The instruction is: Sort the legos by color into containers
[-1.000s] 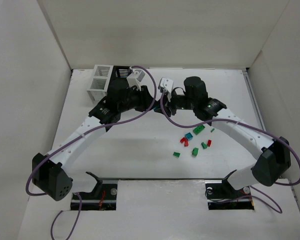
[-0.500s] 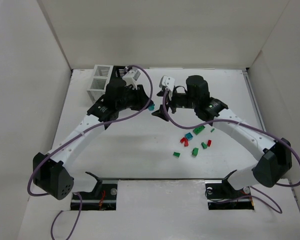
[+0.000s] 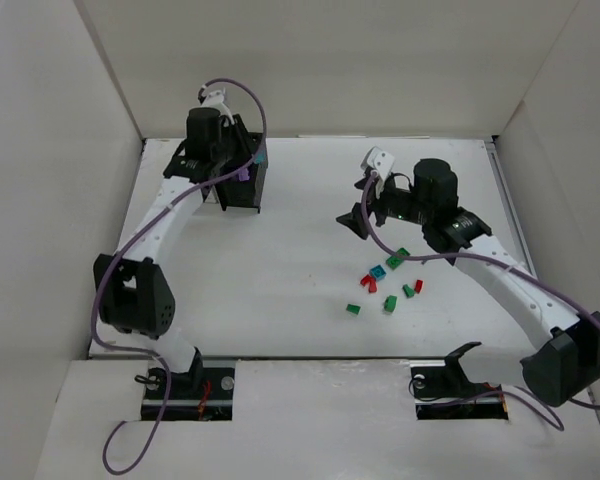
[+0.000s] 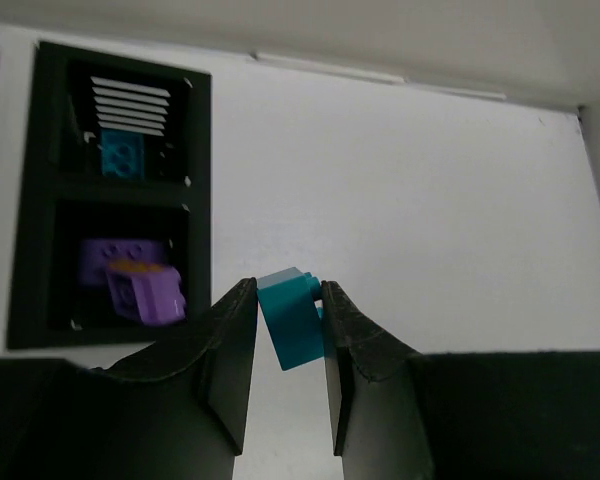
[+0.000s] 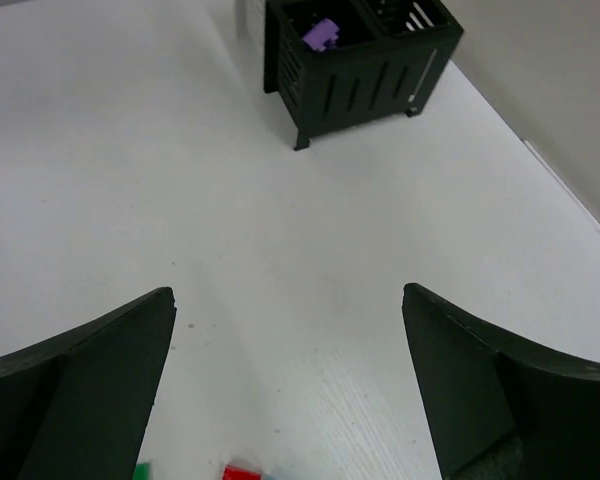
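Note:
My left gripper (image 4: 288, 300) is shut on a teal lego (image 4: 292, 320), held above the table just beside the black container (image 4: 200, 200). Its far compartment holds a teal brick (image 4: 122, 153) and its near one holds purple bricks (image 4: 135, 280). From above, the left gripper (image 3: 252, 165) is at the back left over that black container (image 3: 242, 192). My right gripper (image 3: 358, 215) stands wide open and empty over the table's middle. Several loose legos (image 3: 385, 285) in green, red and teal lie in front of it. The white container is almost fully hidden.
In the right wrist view the black container (image 5: 355, 70) stands far ahead with a purple brick (image 5: 322, 35) inside. A red brick (image 5: 242, 470) peeks in at the bottom edge. White walls enclose the table on three sides.
The grippers were together at the centre. The right one opened and drew back to the right. The left arm swung to the back left with the teal brick.

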You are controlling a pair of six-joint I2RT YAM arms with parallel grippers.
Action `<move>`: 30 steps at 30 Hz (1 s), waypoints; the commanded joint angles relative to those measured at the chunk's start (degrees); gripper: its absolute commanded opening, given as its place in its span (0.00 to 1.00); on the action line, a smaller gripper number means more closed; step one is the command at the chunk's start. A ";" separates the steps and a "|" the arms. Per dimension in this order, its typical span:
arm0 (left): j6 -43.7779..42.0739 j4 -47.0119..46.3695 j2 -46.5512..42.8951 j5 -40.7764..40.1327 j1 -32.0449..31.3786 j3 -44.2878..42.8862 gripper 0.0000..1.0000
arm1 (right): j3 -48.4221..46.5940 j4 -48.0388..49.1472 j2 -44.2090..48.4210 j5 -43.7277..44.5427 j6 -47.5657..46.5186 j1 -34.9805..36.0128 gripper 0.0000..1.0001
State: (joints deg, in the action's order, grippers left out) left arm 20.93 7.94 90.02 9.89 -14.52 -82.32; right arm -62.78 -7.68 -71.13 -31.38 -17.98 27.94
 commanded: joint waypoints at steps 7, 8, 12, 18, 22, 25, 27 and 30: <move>-1.50 -4.97 19.83 -2.85 7.05 -22.68 0.00 | 1.00 2.59 -0.49 3.87 4.88 -7.37 1.00; -1.50 -2.69 23.67 -2.86 7.58 -27.23 0.00 | 1.00 2.59 -1.11 3.87 4.88 -8.42 1.00; -2.03 -2.67 30.81 -2.25 7.58 -33.32 0.00 | -0.14 2.59 -2.42 3.87 4.88 -10.36 1.00; -1.42 -1.00 36.54 -2.24 8.11 -39.67 0.09 | -0.67 2.59 -4.45 3.25 5.41 -12.29 1.00; -0.28 -0.47 37.16 -4.27 8.64 -40.20 0.15 | -0.15 2.59 -4.45 3.25 5.94 -12.83 1.00; 0.43 -1.18 36.46 -2.07 9.16 -38.53 0.46 | 0.47 2.59 -3.93 3.25 5.94 -13.35 1.00; 0.43 -1.79 35.93 -1.45 9.16 -38.00 0.77 | 0.99 2.59 -3.40 3.25 5.94 -13.35 1.00; -0.80 -0.39 34.71 -2.51 9.16 -38.00 0.84 | 1.69 2.59 -2.87 3.78 5.94 -13.35 1.00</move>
State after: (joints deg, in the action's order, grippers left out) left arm 20.86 8.49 128.84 7.42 -5.63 -119.09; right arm -61.80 -7.25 -76.09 -27.94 -12.84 14.96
